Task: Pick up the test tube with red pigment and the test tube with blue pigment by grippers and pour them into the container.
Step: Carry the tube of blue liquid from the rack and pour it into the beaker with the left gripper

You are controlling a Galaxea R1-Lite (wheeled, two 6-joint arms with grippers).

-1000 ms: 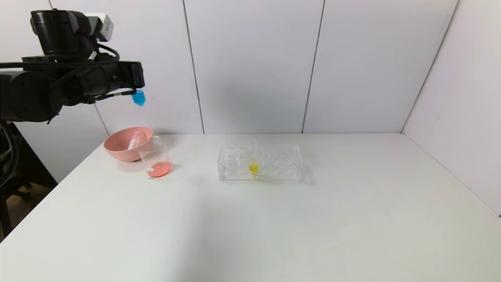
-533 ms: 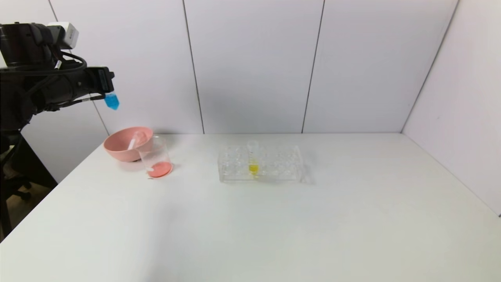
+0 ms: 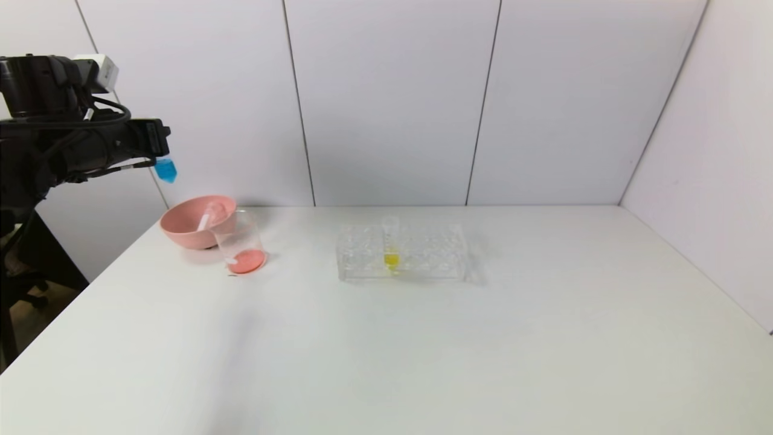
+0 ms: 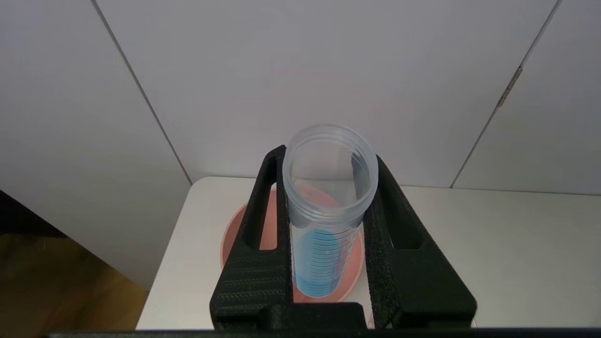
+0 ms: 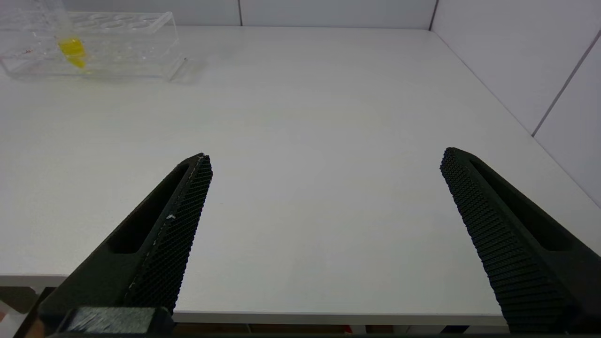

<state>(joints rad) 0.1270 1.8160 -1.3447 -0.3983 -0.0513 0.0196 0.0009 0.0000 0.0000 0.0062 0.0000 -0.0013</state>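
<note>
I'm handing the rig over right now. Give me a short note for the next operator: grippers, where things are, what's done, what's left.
Left gripper: shut on the test tube with blue pigment, held high above the table's left rear corner, over the pink bowl.
Right gripper: open, idle over the near table edge.
Container: beside the bowl, red liquid in its bottom; red pour looks done.
An empty tube lies in the bowl.
Yellow tube stands in the rack.
Left: pour blue into the container.
</note>
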